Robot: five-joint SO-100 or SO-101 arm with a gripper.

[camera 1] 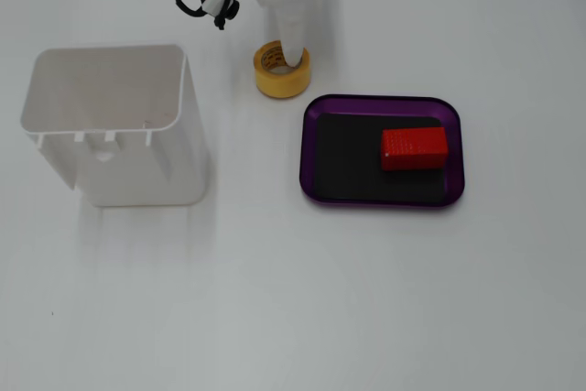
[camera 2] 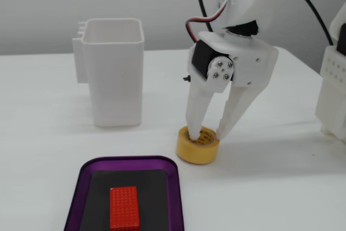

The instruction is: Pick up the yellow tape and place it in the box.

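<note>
The yellow tape (camera 1: 275, 85) lies flat on the white table, just beyond the top left corner of the box (camera 1: 383, 201). It also shows in the other fixed view (camera 2: 195, 153), behind the box (camera 2: 127, 160). My gripper (camera 2: 207, 132) is down over the roll with its jaws apart. One finger (camera 2: 193, 125) reaches into the core and the other (camera 2: 226, 125) stands outside the ring's right edge. From above, the gripper (camera 1: 295, 59) enters at the top, with one white finger in the tape's hole. The roll rests on the table.
A red block (camera 1: 414, 148) lies inside the purple box, also seen in the other fixed view (camera 2: 124, 207). A tall white open-topped container (camera 1: 114, 135) stands to the left, also in the other fixed view (camera 2: 116, 79). A white structure (camera 2: 335, 90) stands at the right edge.
</note>
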